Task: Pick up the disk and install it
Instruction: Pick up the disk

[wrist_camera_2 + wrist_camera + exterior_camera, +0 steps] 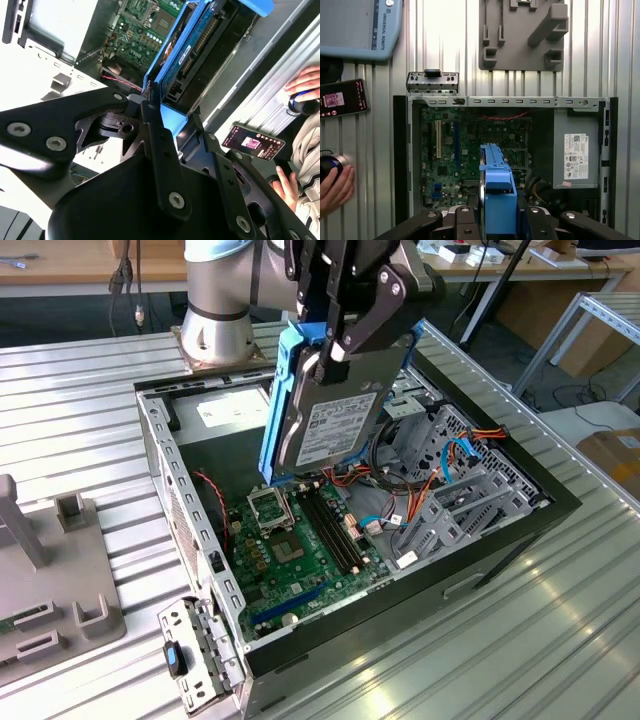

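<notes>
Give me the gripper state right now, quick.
Gripper: shut on the disk, which it holds on edge above the open computer case.

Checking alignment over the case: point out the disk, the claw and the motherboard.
the disk (335, 425), exterior view, on its grey labelled face.
the claw (330, 348), exterior view, between its fingertips at the disk's upper edge.
the motherboard (265, 558), exterior view, on the green board.
</notes>
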Controlling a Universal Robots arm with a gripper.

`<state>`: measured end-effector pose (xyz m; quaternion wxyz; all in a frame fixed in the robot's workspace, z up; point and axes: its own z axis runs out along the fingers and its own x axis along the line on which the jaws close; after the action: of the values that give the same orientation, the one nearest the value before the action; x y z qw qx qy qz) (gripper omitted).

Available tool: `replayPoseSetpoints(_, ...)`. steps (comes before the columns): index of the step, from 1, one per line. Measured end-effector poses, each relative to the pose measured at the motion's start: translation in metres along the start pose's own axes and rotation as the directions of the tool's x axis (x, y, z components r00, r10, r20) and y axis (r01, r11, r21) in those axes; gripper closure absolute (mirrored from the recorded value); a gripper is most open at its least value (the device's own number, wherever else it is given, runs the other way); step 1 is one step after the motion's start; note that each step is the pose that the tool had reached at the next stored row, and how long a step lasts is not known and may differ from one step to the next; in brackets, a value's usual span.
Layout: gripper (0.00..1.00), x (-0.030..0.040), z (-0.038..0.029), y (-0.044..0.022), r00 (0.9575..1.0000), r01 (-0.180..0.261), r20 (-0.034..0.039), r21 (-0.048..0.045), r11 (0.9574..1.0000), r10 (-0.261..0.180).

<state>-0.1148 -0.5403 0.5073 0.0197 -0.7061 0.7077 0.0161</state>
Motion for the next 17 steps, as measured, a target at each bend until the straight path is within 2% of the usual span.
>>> replayPoseSetpoints(2,0.63,0.0083,-0.0003,0.0000,1.0000,0.000,0.0000,0.0000,1.0000,0.000)
replayPoseSetpoints(9,0.63,0.0088,-0.0003,0.0000,1.0000,0.000,0.0000,0.0000,1.0000,0.000)
replayPoseSetpoints(11,0.63,0.0088,-0.0003,-0.0032,1.0000,0.000,0.0001,0.0000,1.0000,0.000)
replayPoseSetpoints(13,0.63,0.0088,-0.0003,-0.0107,1.0000,0.000,0.0001,0.0000,1.0000,0.000)
replayPoseSetpoints(14,0.63,0.0100,-0.0003,-0.0119,1.0000,0.000,0.0000,0.0000,1.0000,0.000)
replayPoseSetpoints(17,0.63,0.0233,-0.0009,-0.0121,1.0000,0.000,0.0001,0.0000,1.0000,0.000)
